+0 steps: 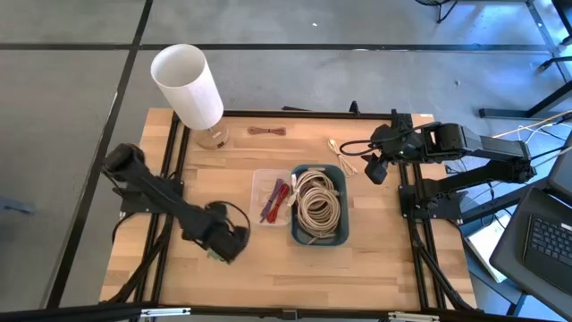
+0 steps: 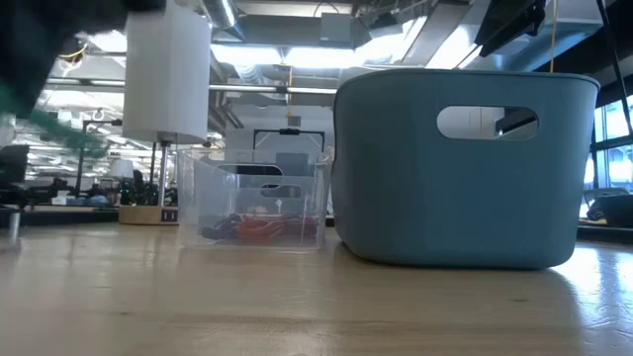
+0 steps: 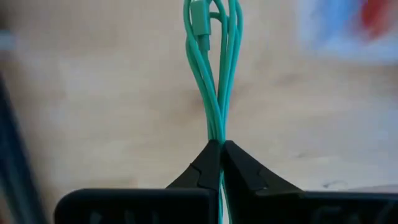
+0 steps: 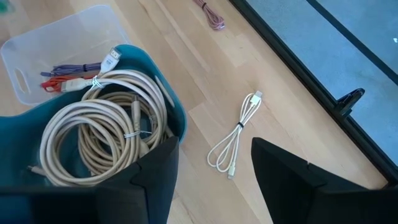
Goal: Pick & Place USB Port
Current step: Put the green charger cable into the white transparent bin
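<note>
Clearly the teal USB cable (image 3: 214, 74) is a light, limp thing: a bundle of thin looped strands that will sag and swing rather than hold shape, with a slick jacket that could slide through a loose pinch. The gathered waist of the loops, where the strands run together, looks like the best place to take it, and that is where the left gripper (image 3: 221, 163) has it, jaws fully closed on the bunch at lower centre of the left wrist view. Seen from above, that gripper (image 1: 229, 240) sits lower left of centre, left of the blue bin (image 1: 340, 234). The right gripper (image 4: 214, 186) hangs with jaws partly open, holding nothing, above a white cable (image 4: 237, 132).
</note>
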Tool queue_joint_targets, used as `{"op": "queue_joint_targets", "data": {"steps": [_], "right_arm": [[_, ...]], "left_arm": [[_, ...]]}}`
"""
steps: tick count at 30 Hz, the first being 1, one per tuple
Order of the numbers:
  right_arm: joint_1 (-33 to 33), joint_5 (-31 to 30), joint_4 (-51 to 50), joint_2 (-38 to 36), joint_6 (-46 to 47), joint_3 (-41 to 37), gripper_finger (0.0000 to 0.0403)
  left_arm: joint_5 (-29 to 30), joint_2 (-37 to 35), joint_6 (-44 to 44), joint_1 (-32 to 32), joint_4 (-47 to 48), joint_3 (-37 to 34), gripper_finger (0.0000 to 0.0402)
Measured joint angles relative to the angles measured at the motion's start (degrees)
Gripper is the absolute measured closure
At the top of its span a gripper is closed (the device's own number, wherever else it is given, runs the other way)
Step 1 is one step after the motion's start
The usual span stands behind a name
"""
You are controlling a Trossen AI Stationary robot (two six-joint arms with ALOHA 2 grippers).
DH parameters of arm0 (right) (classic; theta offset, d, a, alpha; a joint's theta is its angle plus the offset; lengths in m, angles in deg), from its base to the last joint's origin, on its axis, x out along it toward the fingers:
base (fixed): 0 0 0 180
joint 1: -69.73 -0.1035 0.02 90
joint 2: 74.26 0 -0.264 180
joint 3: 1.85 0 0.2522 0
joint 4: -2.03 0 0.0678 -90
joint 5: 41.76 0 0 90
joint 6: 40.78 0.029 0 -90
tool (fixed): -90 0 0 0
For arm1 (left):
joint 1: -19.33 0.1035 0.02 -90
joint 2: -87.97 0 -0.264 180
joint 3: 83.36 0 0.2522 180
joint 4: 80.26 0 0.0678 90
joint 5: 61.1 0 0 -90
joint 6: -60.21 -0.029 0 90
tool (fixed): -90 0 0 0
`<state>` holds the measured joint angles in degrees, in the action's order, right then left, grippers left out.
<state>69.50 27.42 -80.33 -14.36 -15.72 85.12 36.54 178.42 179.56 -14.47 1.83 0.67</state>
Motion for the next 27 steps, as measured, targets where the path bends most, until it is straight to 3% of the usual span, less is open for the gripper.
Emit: {"op": "queue_joint_targets", "data": {"steps": [4, 6, 8, 11, 15, 21, 27], "right_arm": [[0.0, -0.57, 0.08, 0.0, 0.0, 0.0, 0.0197], [0.0, -0.98, 0.42, 0.0, -0.02, 0.0, 0.0197], [0.0, -1.12, 0.9, 0.0, -0.02, 0.0, 0.0197], [0.0, -1.24, 1.74, -0.01, 0.0, 0.0, 0.0197], [0.0, -1.22, 1.78, 0.0, 1.01, 0.0, 0.0197], [0.0, -1.17, 1.11, 0.0, 1.75, 0.0, 0.0197], [0.0, -1.17, 1.09, -0.01, 1.95, 0.0, 0.0197]], "left_arm": [[16.84, -8.48, -2.07, 1.07, -2.78, 0.31, 0.0399], [24.63, -11.69, -9.12, 2.93, -8.7, 0.41, 0.0399], [27.1, -13.9, -18.59, 5.83, -14.02, 0.45, 0.0399], [25.92, -14.93, -30.44, 11.22, -19.71, 0.45, 0.0399], [17.92, -13.76, -40.81, 19.04, -21.61, 0.45, 0.0399], [9.45, -9.17, -49.13, 27.44, -21.85, 0.42, 0.0399], [1.71, -2.9, -53.43, 31.45, -24.42, 0.42, 0.0399]]}}
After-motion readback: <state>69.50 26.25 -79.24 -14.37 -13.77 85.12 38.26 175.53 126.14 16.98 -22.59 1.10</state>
